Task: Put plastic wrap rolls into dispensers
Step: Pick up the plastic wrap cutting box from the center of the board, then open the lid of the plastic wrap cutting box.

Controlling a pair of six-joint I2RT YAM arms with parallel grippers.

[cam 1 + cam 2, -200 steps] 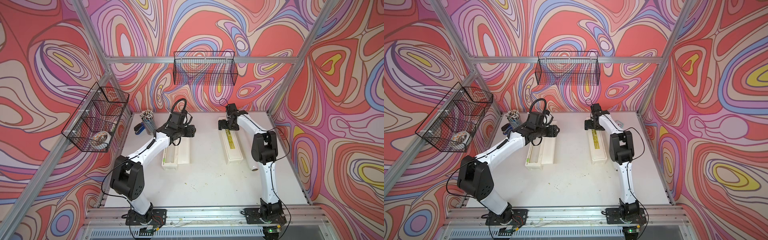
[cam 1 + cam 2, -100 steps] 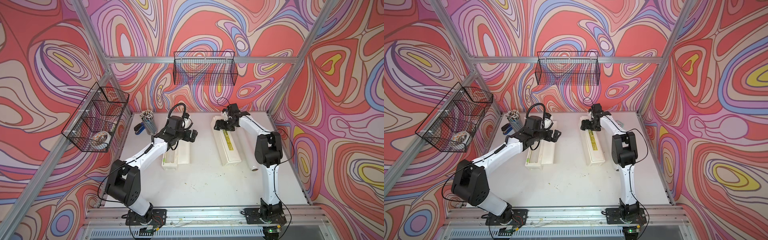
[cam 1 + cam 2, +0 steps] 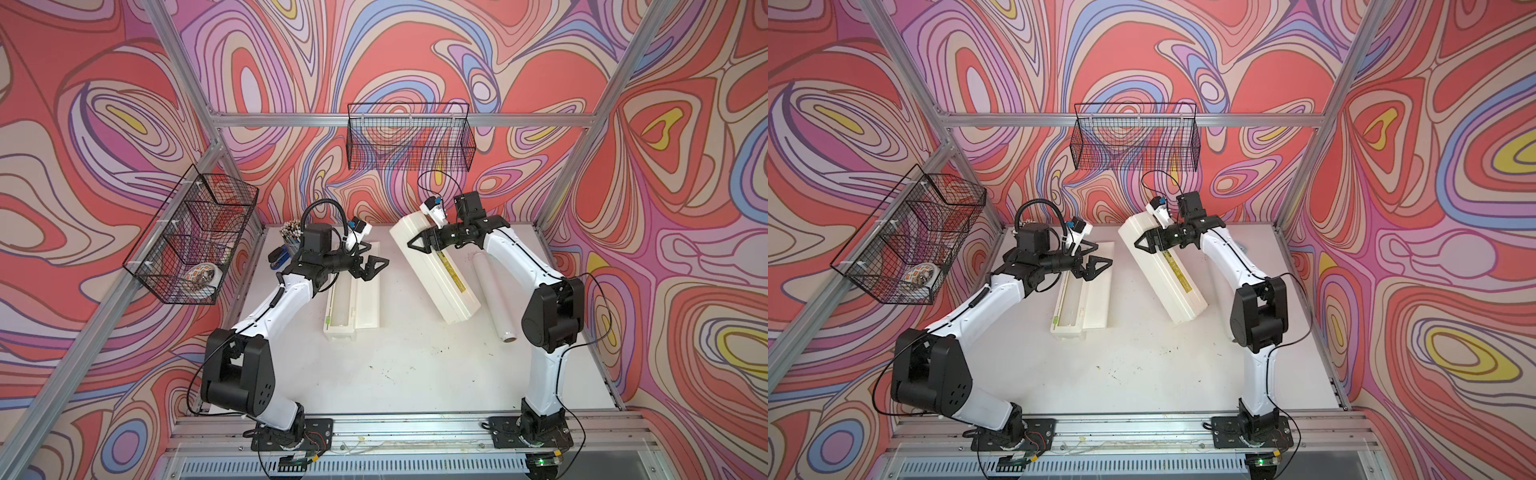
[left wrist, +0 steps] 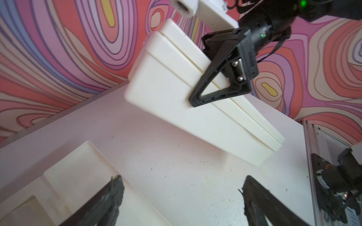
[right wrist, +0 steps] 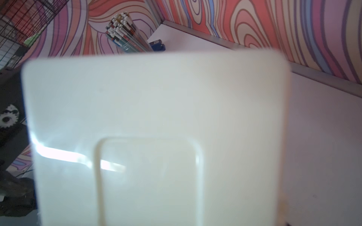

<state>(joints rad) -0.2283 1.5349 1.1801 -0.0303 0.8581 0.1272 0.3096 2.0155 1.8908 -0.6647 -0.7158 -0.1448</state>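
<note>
A closed cream dispenser (image 3: 440, 274) with a yellow label strip slants across the table in both top views. My right gripper (image 3: 428, 242) is shut across its raised far end (image 3: 1142, 232). The left wrist view shows one black finger (image 4: 215, 84) lying over the box (image 4: 176, 101), which fills the right wrist view (image 5: 156, 117). A plastic wrap roll (image 3: 492, 291) lies on the table beside it, toward the right arm. The other dispenser (image 3: 365, 291) lies open, with a green tab (image 3: 328, 320) on its tray. My left gripper (image 3: 370, 266) hangs open and empty above its lid (image 4: 78, 176).
A cup of pens (image 3: 291, 232) and a blue stapler (image 3: 279, 259) stand at the back left corner. One wire basket (image 3: 191, 241) hangs on the left wall and another (image 3: 411, 137) on the back wall. Aluminium rails frame the table.
My right gripper has closed on the shut dispenser, raised its far end and swung it toward the left. The left gripper has opened wider above the open dispenser.
</note>
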